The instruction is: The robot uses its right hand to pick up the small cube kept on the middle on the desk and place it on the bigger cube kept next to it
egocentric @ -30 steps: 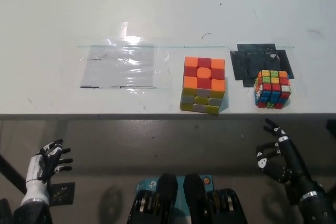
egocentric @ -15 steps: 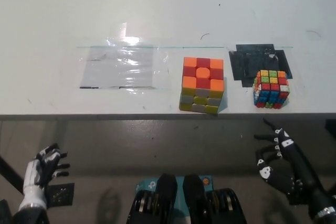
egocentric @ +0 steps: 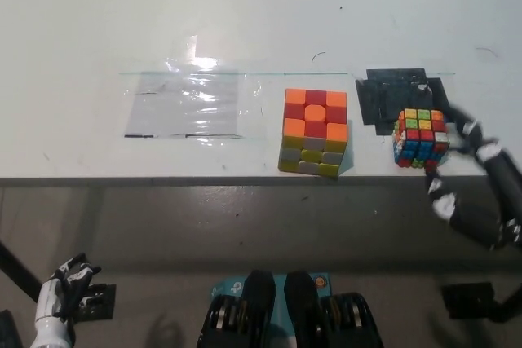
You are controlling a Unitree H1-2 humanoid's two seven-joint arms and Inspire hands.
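The small multicoloured cube (egocentric: 421, 138) sits near the desk's front edge on the right, partly on a black tape patch (egocentric: 390, 97). To its left stands the bigger cube (egocentric: 316, 132), orange and red on top, yellow and grey on its front. My black right hand (egocentric: 499, 177) is raised at the desk edge just right of the small cube, blurred, open, with fingers curving toward the cube's right side and holding nothing. My white left hand (egocentric: 67, 276) rests low at the bottom left, below the desk, open.
A clear plastic sheet (egocentric: 189, 103) is taped flat on the white desk (egocentric: 261, 14) left of the bigger cube. The desk's front edge runs across the picture's middle, with dark floor below it.
My right hand has risen from below the desk edge to beside the small cube's right side. The left hand has sunk lower. Both cubes stay put.
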